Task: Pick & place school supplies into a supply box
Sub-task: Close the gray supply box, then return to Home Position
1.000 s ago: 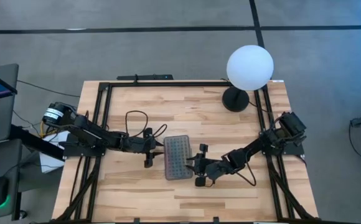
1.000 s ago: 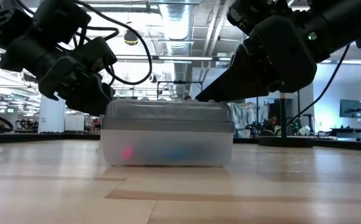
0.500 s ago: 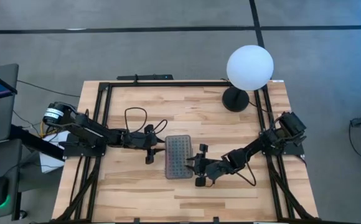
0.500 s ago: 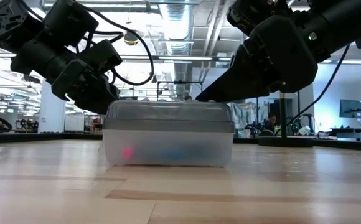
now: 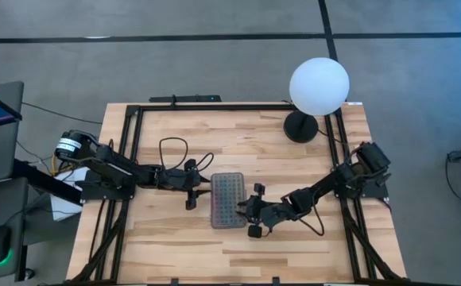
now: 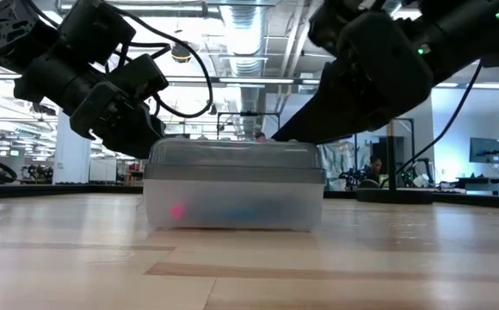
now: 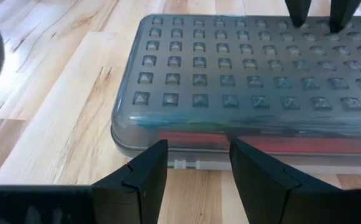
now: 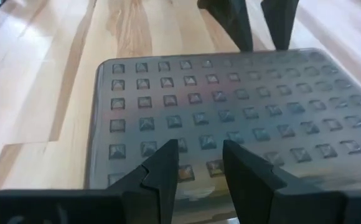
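High view shows the supply box mid-desk, lid down, pink and blue school supplies inside, none loose. Left tool and right tool flank it, both spread, empty. Packing looks finished.

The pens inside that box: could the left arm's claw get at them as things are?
Probably not. The supply box has its studded lid shut, and the pens show only as a red blur through its wall. The left claw hangs open beside the box's edge, the right claw over the lid.
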